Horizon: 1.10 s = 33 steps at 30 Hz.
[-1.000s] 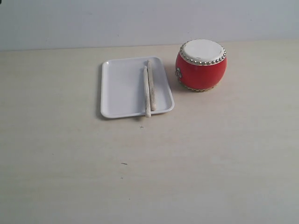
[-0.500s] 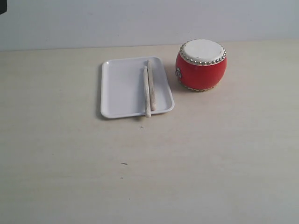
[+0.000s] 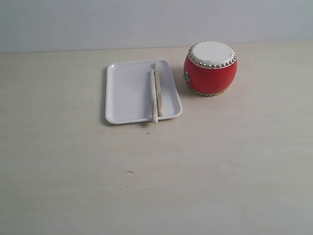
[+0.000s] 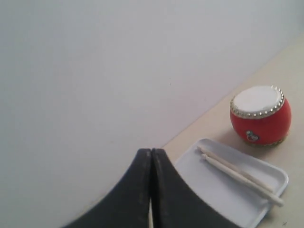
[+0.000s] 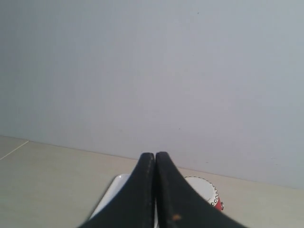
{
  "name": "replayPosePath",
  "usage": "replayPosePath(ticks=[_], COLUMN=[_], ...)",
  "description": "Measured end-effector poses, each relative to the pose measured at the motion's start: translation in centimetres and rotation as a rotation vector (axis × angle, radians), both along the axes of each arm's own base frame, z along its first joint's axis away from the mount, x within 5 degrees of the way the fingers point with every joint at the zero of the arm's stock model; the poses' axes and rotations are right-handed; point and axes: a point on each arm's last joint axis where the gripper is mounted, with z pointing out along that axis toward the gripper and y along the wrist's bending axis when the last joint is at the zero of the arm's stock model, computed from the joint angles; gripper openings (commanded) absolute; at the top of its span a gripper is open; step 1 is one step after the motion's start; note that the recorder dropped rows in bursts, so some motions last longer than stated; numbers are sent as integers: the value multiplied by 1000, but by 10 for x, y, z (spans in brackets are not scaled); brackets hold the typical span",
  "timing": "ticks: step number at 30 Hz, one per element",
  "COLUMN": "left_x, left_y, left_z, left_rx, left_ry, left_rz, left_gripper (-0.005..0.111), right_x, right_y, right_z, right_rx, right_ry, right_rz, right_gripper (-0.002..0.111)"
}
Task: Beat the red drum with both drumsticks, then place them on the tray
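Your left gripper (image 4: 151,159) & right gripper (image 5: 155,160): shut, empty. Drumsticks (image 3: 156,94) on tray (image 3: 126,93), by its right edge, look light, stiff, thin; grab mid-shaft, may roll.

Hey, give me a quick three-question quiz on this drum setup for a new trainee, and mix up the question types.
1. True or false: both drumsticks lie on the tray.
2. The red drum stands: A) on the tray, B) on the table beside the tray, C) between a gripper's jaws.
3. Fill in: the left gripper and right gripper are both ____ and hold nothing.
Key: 1 true; 2 B; 3 shut.
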Motion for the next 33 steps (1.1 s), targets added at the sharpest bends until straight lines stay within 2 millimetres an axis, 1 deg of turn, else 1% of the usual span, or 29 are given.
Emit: replayPosePath(ticks=[5,7,8,11,13,17,20,22,23,28,31,33], left_x=[-25,-37,-38,-44,-48,-50,-46,-45,-46,-58,-65,-69], left_y=[11,16,18,34,40,41,40,42,46,57,62,66], left_z=[14,19,20,24,23,14,0,-14,-32,-78,-99,-108], left_rx=[-153,-249,-280,-507,-585,-587,-603,-619,-616,-669,-675,-676], left_ry=[-27,-29,-23,23,30,94,134,144,163,193,184,163], left_rz=[3,7,18,140,192,214,226,256,300,412,459,499], left_gripper=[0,0,0,0,0,0,0,0,0,0,0,0], right_x=[0,-1,-1,-1,-1,-1,-1,-1,-1,-1,-1,-1], right_y=[1,1,1,1,1,1,1,1,1,1,1,1], right_z=[0,0,0,0,0,-1,-1,-1,-1,-1,-1,-1], right_rx=[11,12,12,12,12,11,11,12,12,12,13,13], right_ry=[5,10,10,10,10,12,12,12,12,12,13,13], right_rz=[10,13,13,12,12,12,12,13,13,13,15,15], right_gripper=[0,0,0,0,0,0,0,0,0,0,0,0])
